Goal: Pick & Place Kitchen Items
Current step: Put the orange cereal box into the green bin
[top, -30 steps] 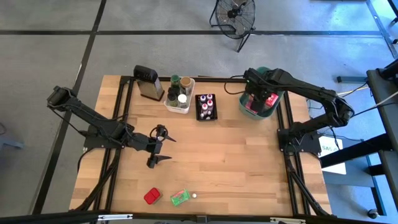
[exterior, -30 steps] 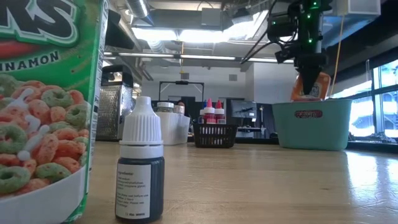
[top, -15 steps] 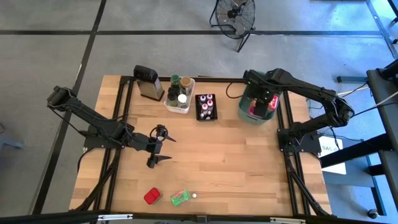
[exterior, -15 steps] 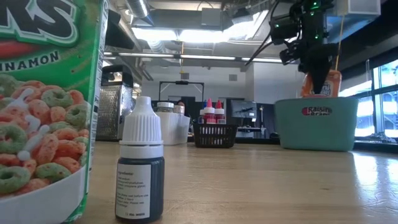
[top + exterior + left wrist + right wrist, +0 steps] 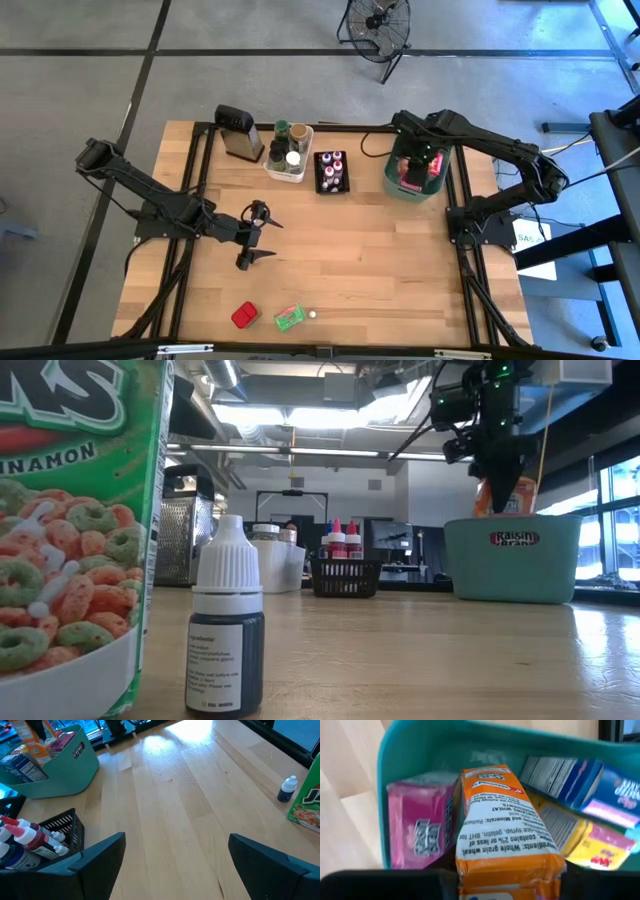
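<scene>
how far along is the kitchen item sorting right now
Done: several boxes already sit in the teal bin. In hand: the right gripper holds an orange box over that bin. Left: the red packet, green packet and small dropper bottle lie loose; the left gripper waits open.

R gripper [image 5: 418, 166] over bin [image 5: 392, 180], packet [image 5: 505, 835] in it, more packets below. Basket [image 5: 331, 172], tub [image 5: 289, 154], grater [image 5: 238, 132] to its side; L gripper [image 5: 262, 234] well apart mid-surface [image 5: 380, 270].
</scene>
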`<state>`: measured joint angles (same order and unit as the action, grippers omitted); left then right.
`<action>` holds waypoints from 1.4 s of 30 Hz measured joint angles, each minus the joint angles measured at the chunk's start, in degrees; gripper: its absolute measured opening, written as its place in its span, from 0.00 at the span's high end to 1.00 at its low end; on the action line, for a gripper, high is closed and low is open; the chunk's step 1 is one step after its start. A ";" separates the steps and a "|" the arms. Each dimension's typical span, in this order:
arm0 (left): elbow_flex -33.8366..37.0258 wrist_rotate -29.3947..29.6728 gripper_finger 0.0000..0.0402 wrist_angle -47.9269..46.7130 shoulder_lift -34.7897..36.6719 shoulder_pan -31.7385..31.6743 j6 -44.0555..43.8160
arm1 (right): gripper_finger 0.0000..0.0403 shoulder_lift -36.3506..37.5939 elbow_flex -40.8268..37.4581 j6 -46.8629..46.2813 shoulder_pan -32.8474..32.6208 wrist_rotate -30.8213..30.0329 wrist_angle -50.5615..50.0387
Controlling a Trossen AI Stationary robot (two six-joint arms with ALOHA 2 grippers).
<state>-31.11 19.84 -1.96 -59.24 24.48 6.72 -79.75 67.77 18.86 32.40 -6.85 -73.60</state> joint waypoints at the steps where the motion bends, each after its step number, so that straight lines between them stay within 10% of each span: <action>1: 0.00 0.00 0.13 0.00 0.00 0.00 0.00 | 0.74 -0.30 0.00 0.14 0.09 0.02 0.63; 27: 0.00 0.00 0.13 -3.10 0.00 0.01 -0.34 | 0.74 -12.23 0.00 1.50 2.96 2.45 4.62; 42: 0.00 0.00 0.13 -3.08 0.00 -0.01 -1.46 | 0.37 -12.23 -0.22 -2.38 2.96 2.99 6.55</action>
<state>-31.11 19.83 -5.04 -59.24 24.47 5.26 -91.98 67.55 16.48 35.35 -3.86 -67.05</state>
